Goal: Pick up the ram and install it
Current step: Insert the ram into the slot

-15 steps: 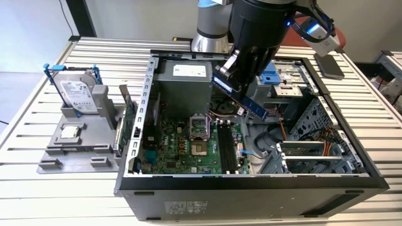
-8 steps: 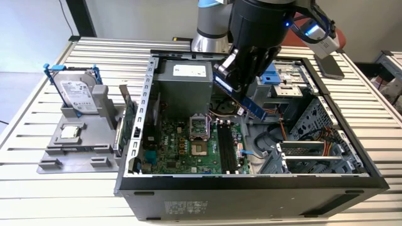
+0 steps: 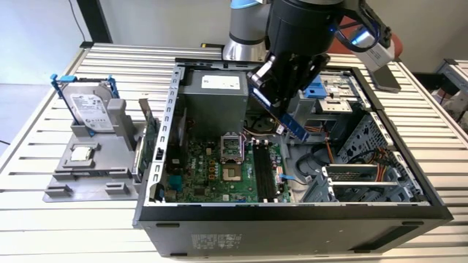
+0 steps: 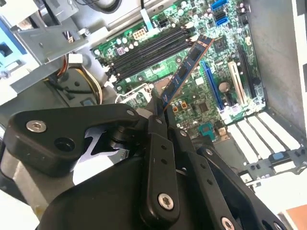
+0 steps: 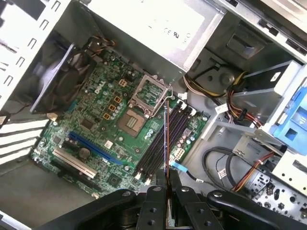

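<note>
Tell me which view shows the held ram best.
The second wrist view: the ram shows its flat face lengthwise. The first wrist view gives its thin edge; the exterior view, a tilted blue strip.

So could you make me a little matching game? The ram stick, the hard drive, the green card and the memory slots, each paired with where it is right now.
Things:
1. ram
2. hard drive
3. green card
4. memory slots

Places:
A. empty, on the motherboard
B. clamped in the gripper above the open case
C. standing in a blue frame on the grey holder
D. upright beside the case's outer wall

Pairs: 1-B, 2-C, 3-D, 4-A.
</note>
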`<act>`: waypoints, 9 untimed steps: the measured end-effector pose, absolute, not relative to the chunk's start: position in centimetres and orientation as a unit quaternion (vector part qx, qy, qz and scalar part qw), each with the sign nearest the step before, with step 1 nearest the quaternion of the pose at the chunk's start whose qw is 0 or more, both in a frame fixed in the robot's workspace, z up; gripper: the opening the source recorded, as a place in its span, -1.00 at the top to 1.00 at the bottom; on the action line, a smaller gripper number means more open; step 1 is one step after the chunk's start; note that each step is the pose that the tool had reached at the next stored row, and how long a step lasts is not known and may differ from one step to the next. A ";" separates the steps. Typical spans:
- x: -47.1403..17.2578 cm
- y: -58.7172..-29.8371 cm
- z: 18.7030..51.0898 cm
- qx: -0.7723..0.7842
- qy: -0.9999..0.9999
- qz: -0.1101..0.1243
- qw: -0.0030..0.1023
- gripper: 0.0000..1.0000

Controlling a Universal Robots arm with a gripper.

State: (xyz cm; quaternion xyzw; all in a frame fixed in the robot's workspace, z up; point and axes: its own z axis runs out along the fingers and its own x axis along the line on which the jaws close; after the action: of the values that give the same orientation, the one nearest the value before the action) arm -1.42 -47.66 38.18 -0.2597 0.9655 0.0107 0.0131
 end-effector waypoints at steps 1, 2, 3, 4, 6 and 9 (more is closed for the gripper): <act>-1.4 -47.7 38.2 -0.253 0.967 0.011 0.013 1.00; -1.4 -47.7 38.2 -0.247 0.969 0.010 0.013 1.00; -1.4 -47.7 38.2 -0.241 0.970 0.010 0.013 1.00; -1.4 -47.7 38.2 -0.235 0.972 0.010 0.013 1.00; -1.4 -47.7 38.2 -0.222 0.975 0.010 0.013 1.00; -1.4 -47.7 38.2 -0.204 0.979 0.010 0.014 1.00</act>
State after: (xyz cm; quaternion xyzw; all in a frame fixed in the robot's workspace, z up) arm -1.42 -47.66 38.17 -0.2037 0.9789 0.0099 0.0137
